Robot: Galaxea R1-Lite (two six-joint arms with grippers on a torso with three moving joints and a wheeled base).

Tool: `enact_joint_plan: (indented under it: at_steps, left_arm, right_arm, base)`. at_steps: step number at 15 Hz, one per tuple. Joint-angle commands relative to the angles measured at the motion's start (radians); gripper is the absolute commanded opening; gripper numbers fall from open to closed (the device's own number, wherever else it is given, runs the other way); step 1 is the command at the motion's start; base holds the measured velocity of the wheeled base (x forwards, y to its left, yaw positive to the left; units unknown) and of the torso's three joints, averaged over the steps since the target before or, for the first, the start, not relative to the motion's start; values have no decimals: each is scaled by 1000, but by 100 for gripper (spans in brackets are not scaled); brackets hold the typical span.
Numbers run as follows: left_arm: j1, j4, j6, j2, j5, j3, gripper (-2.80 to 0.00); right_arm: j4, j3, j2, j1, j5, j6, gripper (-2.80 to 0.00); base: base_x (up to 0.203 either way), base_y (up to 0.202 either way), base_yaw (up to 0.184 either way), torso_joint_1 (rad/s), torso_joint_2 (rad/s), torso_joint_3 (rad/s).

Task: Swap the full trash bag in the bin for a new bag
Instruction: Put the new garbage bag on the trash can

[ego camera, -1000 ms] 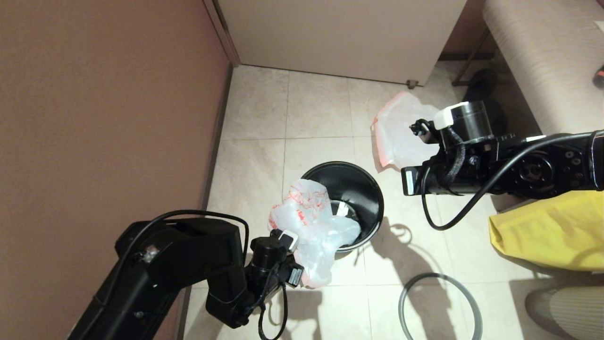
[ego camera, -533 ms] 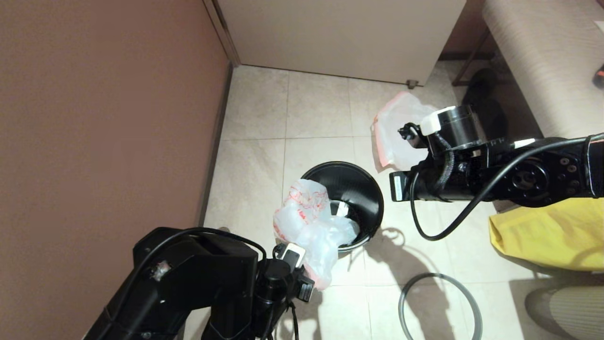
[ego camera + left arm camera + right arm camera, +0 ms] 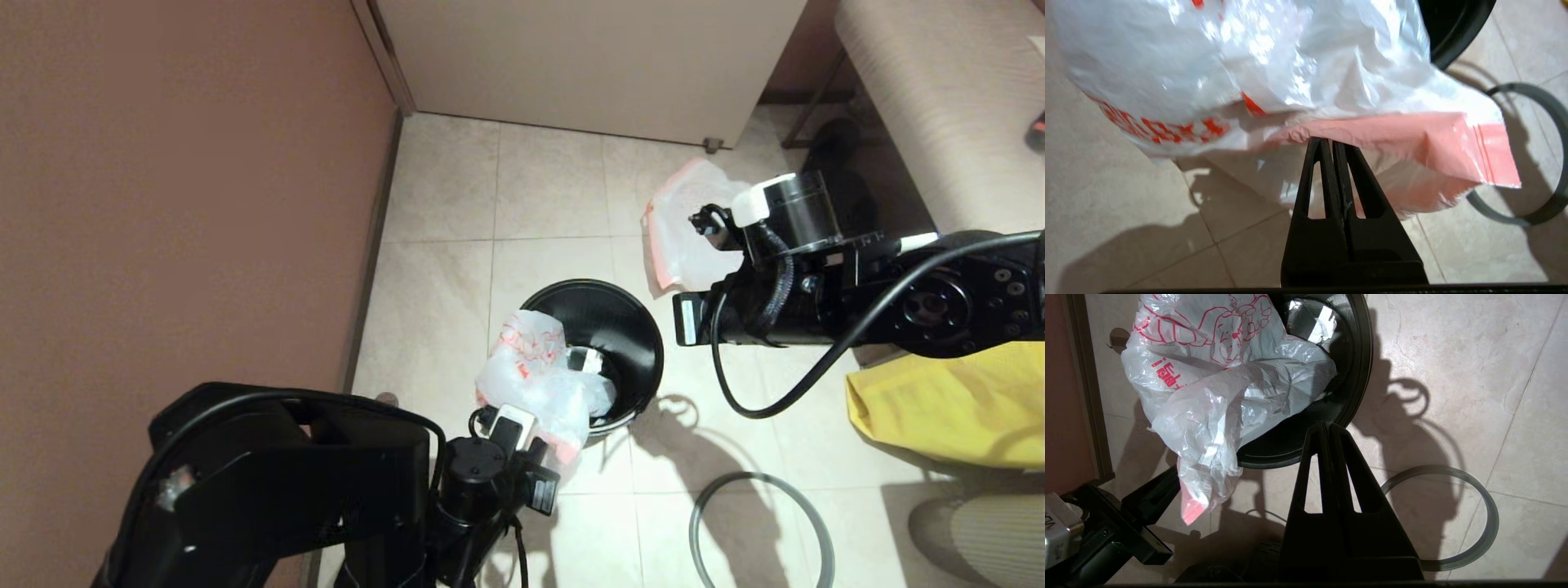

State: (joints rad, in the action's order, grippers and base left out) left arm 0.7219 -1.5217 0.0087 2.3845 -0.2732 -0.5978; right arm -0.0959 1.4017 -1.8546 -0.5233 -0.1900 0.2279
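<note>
Printed new bag (image 3: 535, 371) over black bin (image 3: 624, 327)

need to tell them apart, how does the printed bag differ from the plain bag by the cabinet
The printed bag carries a red drawing and red characters; the plain bag shows no print. The printed bag drapes over the bin rim, partly inside and partly hanging outside; the plain bag lies on the floor apart from the bin. The left gripper is shut on the printed bag's pink hem; nothing holds the plain bag. Both are translucent white with a pinkish hem.
</note>
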Motion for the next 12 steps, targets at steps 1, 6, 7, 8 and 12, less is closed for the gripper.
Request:
enact_joint_plan:
  at_steps: [1,6,7,8,12]
  left_arm:
    - [-4,11,0,-52,-1,-33,-280]
    - [-36,216,-3,-91,-4,-244,-280]
    - [-44,300,-21,-92,-4,-278,-280]
    - [-48,321,-48,-84,-4,-291,-280]
    - [-58,380,-58,-65,-18,-429,-280]
  right_arm:
    - [-5,-1,14,9,1,1,-280]
    - [-6,-8,19,23,11,8,-280]
    - [-6,-15,21,25,11,14,-280]
    - [-7,-15,23,33,12,14,-280]
    - [-2,-17,26,59,25,26,-280]
  base:
    - [0,0,0,0,0,0]
    - [0,0,0,0,0,0]
    - [0,0,0,0,0,0]
    - [0,0,0,0,0,0]
    - [0,0,0,0,0,0]
